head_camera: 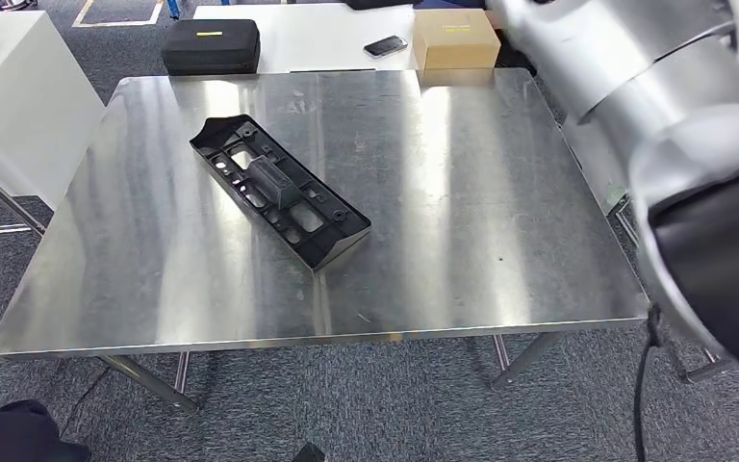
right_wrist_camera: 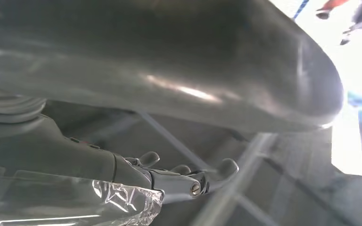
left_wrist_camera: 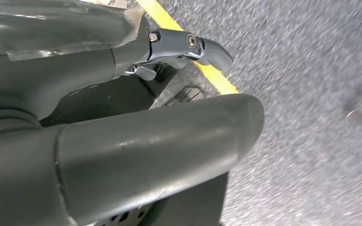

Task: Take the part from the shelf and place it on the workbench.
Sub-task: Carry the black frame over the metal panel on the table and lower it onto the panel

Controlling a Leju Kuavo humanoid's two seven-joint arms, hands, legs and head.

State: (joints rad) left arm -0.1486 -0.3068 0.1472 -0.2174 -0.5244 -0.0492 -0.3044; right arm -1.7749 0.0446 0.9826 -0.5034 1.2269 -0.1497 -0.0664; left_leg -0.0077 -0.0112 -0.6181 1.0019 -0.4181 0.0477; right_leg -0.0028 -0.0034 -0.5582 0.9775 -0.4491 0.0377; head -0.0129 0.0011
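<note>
Long black moulded plastic part [head_camera: 279, 189] lying on the brushed stainless-steel counter [head_camera: 462, 202], both hands holding nothing.

The part is a ribbed, slotted tray-like bar with a raised block at its middle, lying diagonally left of the counter's centre, flat on the streaked, reflective sheet. On the white table beyond the far edge sit a black zipped fabric case [head_camera: 211, 44], a dark phone [head_camera: 385, 45] and a tan cardboard box [head_camera: 455, 39]. The silver right arm [head_camera: 654, 96], smooth and cylindrical, rises at the right. The left hand [left_wrist_camera: 184, 49] hangs over grey speckled carpet with a yellow floor line [left_wrist_camera: 202, 66], fingers loosely apart. The right hand [right_wrist_camera: 188, 176] has its fingers spread, gripping nothing.
</note>
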